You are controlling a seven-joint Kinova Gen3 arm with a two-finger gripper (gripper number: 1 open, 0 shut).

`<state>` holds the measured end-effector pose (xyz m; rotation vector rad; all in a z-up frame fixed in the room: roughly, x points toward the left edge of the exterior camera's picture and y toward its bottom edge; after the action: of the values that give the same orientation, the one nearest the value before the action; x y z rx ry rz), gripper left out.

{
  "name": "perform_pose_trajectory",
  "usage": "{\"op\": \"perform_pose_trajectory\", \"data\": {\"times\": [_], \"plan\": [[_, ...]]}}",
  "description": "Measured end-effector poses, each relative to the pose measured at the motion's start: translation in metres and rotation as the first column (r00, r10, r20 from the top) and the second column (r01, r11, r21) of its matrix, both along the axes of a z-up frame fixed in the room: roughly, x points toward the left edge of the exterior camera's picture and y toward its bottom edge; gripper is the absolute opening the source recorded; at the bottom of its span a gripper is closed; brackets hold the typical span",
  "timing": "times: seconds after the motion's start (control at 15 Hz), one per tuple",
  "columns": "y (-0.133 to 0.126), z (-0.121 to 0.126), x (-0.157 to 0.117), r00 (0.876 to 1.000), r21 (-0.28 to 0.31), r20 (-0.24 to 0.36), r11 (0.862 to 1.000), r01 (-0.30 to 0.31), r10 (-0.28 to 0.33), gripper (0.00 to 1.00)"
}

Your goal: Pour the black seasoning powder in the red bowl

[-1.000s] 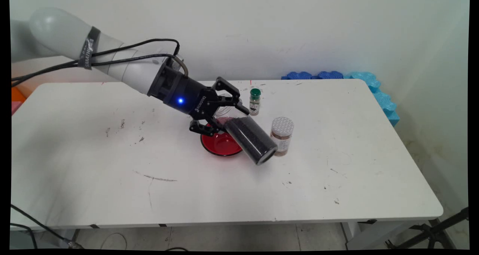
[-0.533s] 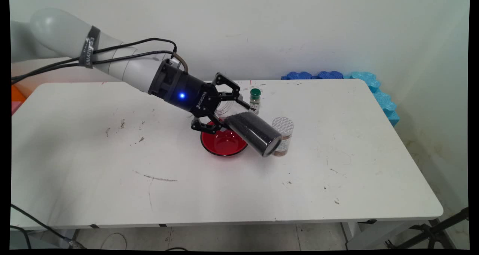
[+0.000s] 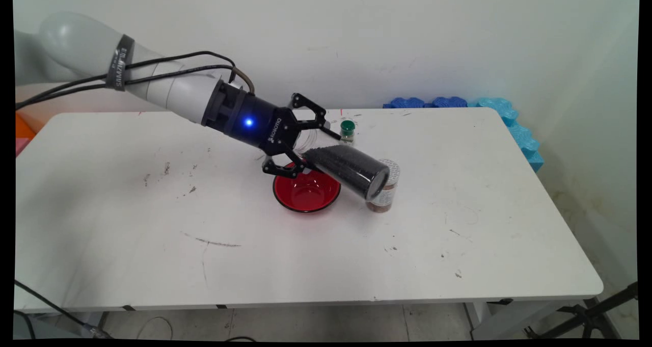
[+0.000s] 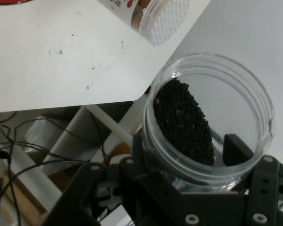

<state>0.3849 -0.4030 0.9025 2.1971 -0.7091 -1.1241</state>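
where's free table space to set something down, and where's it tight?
Free: the table's whole left half, the near strip in front of the red bowl, and the right side past the brown spice jar. Tight: the middle, where the gripper holds a tilted jar of black grains above the bowl, by the green-capped bottle.

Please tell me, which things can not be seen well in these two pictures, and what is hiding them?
- Spice jar with white perforated lid: main view, its upper part sits behind the held clear jar of black grains; hand view, cut by the top edge.
- Green-capped bottle: main view, lower part hidden behind the jar; label too small to read.
- Red bowl: far rim hidden by the gripper.
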Motion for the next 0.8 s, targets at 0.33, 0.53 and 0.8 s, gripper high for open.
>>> {"op": "perform_pose_trajectory", "data": {"times": [0.33,0.53,0.8], "plan": [[-0.0023,-0.0004,0.0029,0.998,0.047,-0.034,0.998,-0.050,0.052,0.00],[-0.0028,-0.0009,0.0038,0.996,0.074,-0.051,0.995,-0.072,0.076,0.00],[-0.0028,-0.0014,0.0042,0.993,0.104,-0.070,0.990,-0.091,0.098,0.00]]}}
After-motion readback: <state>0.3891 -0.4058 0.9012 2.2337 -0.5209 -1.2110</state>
